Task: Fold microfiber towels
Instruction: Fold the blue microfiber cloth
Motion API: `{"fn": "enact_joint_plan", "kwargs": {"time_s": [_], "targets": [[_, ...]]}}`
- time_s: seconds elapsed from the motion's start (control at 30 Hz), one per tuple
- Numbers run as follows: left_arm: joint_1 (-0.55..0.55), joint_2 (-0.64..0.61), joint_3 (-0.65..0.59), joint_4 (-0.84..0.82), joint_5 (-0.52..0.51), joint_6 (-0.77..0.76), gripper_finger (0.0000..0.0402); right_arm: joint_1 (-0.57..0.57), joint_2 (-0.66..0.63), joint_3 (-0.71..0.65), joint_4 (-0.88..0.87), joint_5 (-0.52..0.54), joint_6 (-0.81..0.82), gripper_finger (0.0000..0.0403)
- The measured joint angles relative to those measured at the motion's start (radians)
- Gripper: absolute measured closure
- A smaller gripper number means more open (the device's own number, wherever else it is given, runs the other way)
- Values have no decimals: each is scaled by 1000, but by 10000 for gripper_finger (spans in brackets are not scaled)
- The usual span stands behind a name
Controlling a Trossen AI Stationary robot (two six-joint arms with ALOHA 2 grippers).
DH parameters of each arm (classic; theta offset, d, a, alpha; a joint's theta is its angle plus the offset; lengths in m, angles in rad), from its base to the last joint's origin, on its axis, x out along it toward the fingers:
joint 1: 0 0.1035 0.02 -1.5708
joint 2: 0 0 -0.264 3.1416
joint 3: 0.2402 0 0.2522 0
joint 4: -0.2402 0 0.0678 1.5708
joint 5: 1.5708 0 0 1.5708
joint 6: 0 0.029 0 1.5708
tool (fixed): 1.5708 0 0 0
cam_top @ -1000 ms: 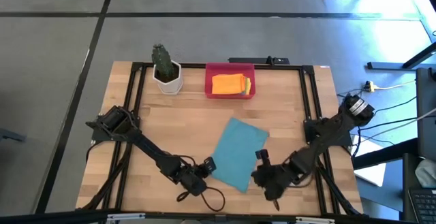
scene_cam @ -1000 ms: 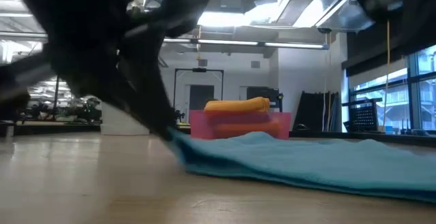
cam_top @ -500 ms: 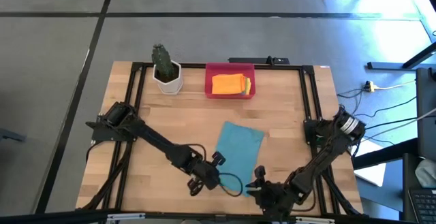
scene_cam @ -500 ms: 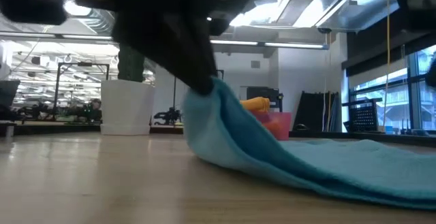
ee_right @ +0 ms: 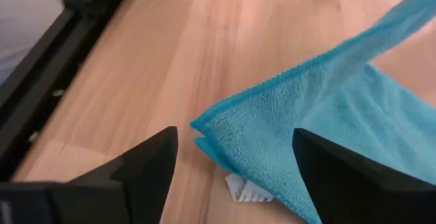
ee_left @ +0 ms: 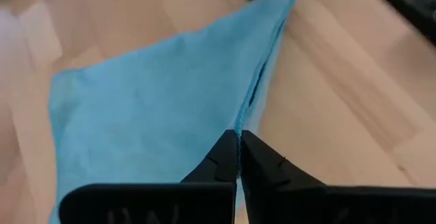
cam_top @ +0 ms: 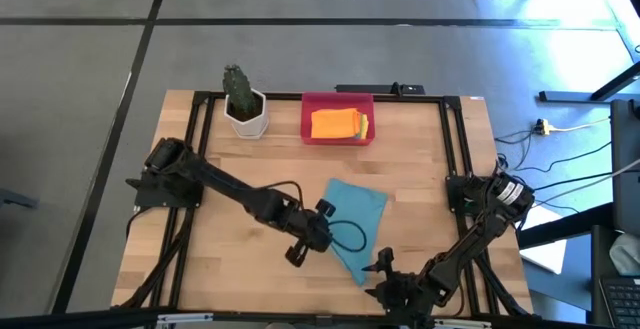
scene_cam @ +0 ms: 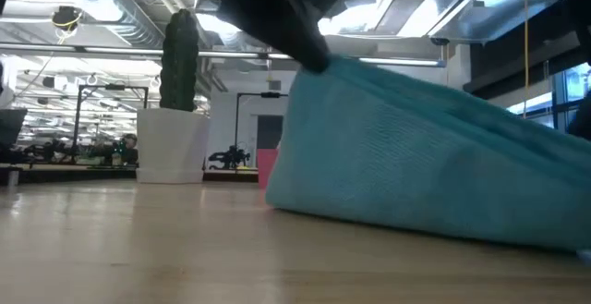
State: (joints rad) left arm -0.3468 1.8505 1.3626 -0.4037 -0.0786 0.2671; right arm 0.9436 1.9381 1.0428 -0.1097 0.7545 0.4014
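A teal-blue microfiber towel (cam_top: 360, 209) lies near the table's middle, with one corner raised off the wood. My left gripper (cam_top: 325, 215) is shut on that raised corner; in the low view (scene_cam: 309, 53) the cloth (scene_cam: 416, 165) slopes down from it to the table. My right gripper (ee_right: 235, 176) stands open close above the table near the front edge (cam_top: 380, 271). Its fingers stand on either side of the towel's near corner (ee_right: 204, 125), which lies on the wood, and touch nothing. Orange and yellow towels (cam_top: 338, 123) lie folded in the red tray (cam_top: 312, 101). My left gripper pinches the towel's edge at a corner (ee_left: 240, 127) between its two fingers. The fingers slant down from above; whether they have one layer or several I cannot tell. The corner is lifted clear. From there the cloth runs fairly taut down to its far and right parts, which rest on the table.
A cactus in a white pot (cam_top: 243, 104) stands at the far left, beside the red tray. A black frame (cam_top: 455, 149) runs along the table's sides. Bare wood lies left of the towel (cam_top: 240, 249). A cable loop (cam_top: 346, 239) hangs from my left arm over the towel.
My left gripper has risen and gone toward the table's right and far side, rolling as it went, with the towel's corner. That side of the towel has come up off the table and leans over the rest, which has shifted a little. My right gripper has sunk toward the near edge.
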Motion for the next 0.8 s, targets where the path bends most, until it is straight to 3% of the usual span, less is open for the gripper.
{"fn": "enact_joint_plan", "kwargs": {"time_s": [0.43,0.63,0.8], "targets": [[73,-1,-1,1,7,-6,401,-6,87,1,40,64,51,126],[79,-1,-1,1,18,-6,401,-7,93,1,39,157,32,159],[78,-1,-1,1,18,-6,401,-7,93,1,37,169,8,204]]}}
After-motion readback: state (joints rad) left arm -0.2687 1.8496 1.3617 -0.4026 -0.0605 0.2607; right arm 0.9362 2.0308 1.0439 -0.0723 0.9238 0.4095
